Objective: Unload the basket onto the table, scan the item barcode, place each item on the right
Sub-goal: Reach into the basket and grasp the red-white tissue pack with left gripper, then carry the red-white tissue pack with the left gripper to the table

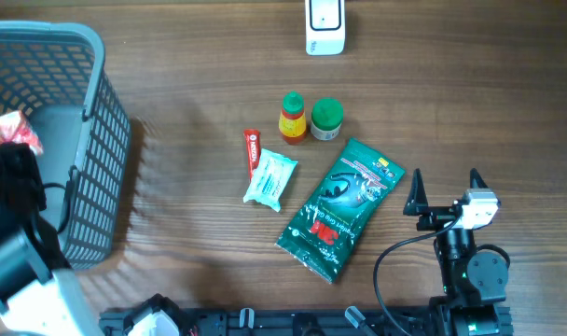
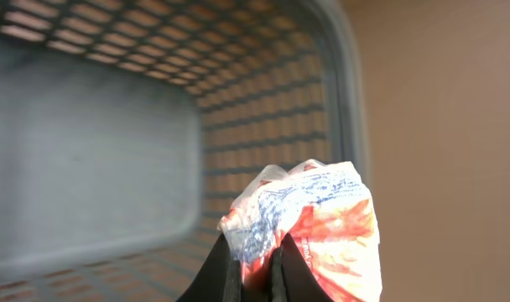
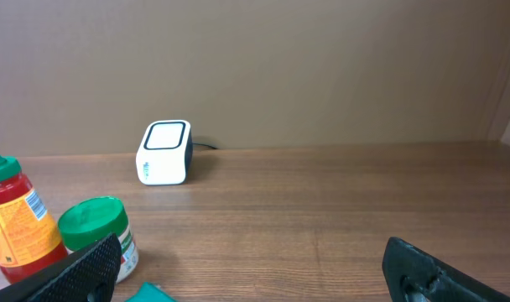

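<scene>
The left gripper is up above the basket, its jaws pinched together on the lower edge of a crumpled red, white and blue packet. This is likely the item to be scanned, gripped low so its printed face stays exposed. The scanner stands at the far edge of the table, well apart from the basket. The right gripper hovers beside the green bag with its jaws wide apart, holding nothing, apparently waiting clear of the path.

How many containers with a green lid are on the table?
2: a red sauce bottle and, beside it, a small jar, both mid-table. More could hide inside the basket.
</scene>
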Motion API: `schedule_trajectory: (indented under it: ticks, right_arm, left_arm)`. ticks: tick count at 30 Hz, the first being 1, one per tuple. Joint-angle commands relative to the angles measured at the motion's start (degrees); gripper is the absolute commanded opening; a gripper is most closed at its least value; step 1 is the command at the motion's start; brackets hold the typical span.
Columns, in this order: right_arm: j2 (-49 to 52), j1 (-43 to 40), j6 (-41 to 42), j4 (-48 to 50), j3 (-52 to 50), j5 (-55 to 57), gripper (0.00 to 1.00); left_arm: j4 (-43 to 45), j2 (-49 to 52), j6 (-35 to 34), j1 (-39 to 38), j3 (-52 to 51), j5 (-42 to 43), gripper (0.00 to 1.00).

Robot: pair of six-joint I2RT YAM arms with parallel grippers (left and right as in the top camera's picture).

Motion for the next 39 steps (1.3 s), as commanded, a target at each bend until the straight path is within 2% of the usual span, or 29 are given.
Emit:
schedule_trajectory:
  ticks: [1, 3, 5, 8, 13, 20, 26, 36, 39]
  right_arm:
    - [-0.3, 0.2, -0.6, 0.1, -0.1, -0.7, 1.00]
    - [-0.3, 0.2, -0.6, 0.1, -0.1, -0.7, 1.00]
    - [-0.3, 0.2, -0.6, 0.1, -0.1, -0.7, 1.00]
    - [-0.3, 0.2, -0.6, 0.1, -0.1, -0.7, 1.00]
    - [-0.3, 0.2, -0.6, 0.1, -0.1, -0.7, 1.00]
    - [-0.3, 0.2, -0.6, 0.1, -0.1, -0.7, 1.00]
    - [-0.3, 0.2, -0.6, 0.1, -0.1, -0.7, 1.00]
    - [-0.3, 0.2, -0.6, 0.1, -0.1, -0.7, 1.00]
    - [-0.3, 0.2, -0.6, 0.1, -0.1, -0.7, 1.00]
  left_arm:
    - [1.7, -4.5, 1.0, -1.0, 0.5, 14.3, 0.04]
    - [2.3, -5.3, 1.2, -3.7, 0.5, 18.8, 0.04]
    - [3.2, -5.1, 3.6, -9.6, 0.5, 22.0, 0.04]
    - [3.4, -4.0, 7.2, -19.0, 0.5, 21.9, 0.04]
    - [3.1, 3.0, 15.9, -40.5, 0.5, 16.4, 0.04]
    - [2.5, 17.0, 16.2, -57.5, 0.5, 9.2, 0.04]
    - [2.8, 27.7, 16.2, -64.0, 0.5, 9.0, 0.04]
    - [12.7, 41.8, 16.2, -71.7, 0.5, 8.9, 0.04]
    - [13.9, 44.7, 16.2, -73.5, 0.5, 4.3, 0.04]
